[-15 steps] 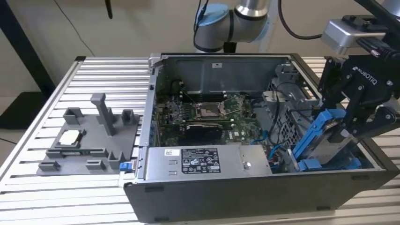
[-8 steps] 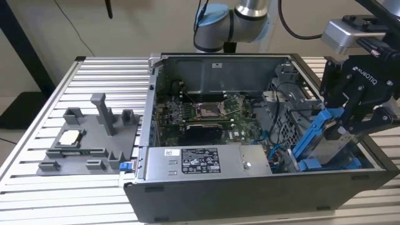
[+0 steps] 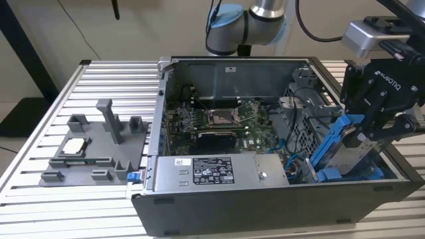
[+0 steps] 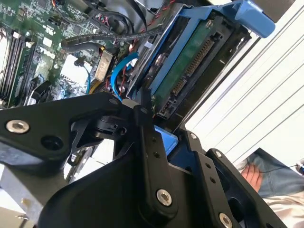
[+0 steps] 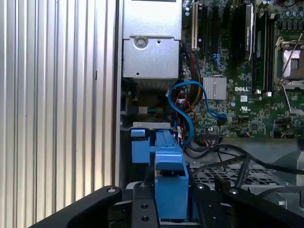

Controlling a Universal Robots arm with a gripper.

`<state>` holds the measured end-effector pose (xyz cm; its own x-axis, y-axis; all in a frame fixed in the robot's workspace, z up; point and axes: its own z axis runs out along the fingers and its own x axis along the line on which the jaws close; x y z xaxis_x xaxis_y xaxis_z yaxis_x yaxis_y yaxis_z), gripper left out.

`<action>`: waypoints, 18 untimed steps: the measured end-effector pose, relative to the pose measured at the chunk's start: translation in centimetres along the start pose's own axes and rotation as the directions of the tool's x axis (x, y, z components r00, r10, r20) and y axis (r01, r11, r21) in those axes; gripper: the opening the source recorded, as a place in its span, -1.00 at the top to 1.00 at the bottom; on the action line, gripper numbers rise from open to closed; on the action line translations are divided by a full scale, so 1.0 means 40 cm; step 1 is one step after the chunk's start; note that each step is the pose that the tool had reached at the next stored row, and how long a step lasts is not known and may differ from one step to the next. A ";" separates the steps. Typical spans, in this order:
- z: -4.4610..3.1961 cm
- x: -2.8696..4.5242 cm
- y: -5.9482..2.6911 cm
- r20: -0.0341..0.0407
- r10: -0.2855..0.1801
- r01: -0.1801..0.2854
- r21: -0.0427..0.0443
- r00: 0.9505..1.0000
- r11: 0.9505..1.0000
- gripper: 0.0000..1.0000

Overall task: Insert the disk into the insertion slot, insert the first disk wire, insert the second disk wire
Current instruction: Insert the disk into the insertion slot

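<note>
My gripper is shut on the disk, a silver-grey drive in a bright blue carrier frame. The disk hangs tilted at the end of the open computer case on the exterior view's right. Its lower end reaches down at the insertion slot, a dark bay with blue plastic at its edges. The second wrist view shows the disk's green circuit-board side and connector, framed by the blue carrier. In the first wrist view the blue carrier sits between my black fingers. A blue wire loops beside the bay.
The open case holds a motherboard and a grey labelled power-supply box. A grey plastic fixture tray lies on the slatted table at the exterior view's left. A person's hand shows beyond the table edge.
</note>
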<state>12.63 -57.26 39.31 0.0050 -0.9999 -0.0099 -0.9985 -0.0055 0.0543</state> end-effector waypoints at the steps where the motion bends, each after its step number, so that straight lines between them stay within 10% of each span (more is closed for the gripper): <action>1: 0.000 0.000 0.000 0.000 0.000 0.000 0.000 1.000 1.000 0.36; 12: -0.023 -0.002 0.001 0.000 0.000 0.000 0.000 1.000 1.000 0.19; 18: -0.026 -0.035 0.001 0.000 0.000 0.000 0.000 1.000 1.000 0.19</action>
<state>12.63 -55.88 40.35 0.0047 -0.9999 -0.0097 -0.9985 -0.0053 0.0541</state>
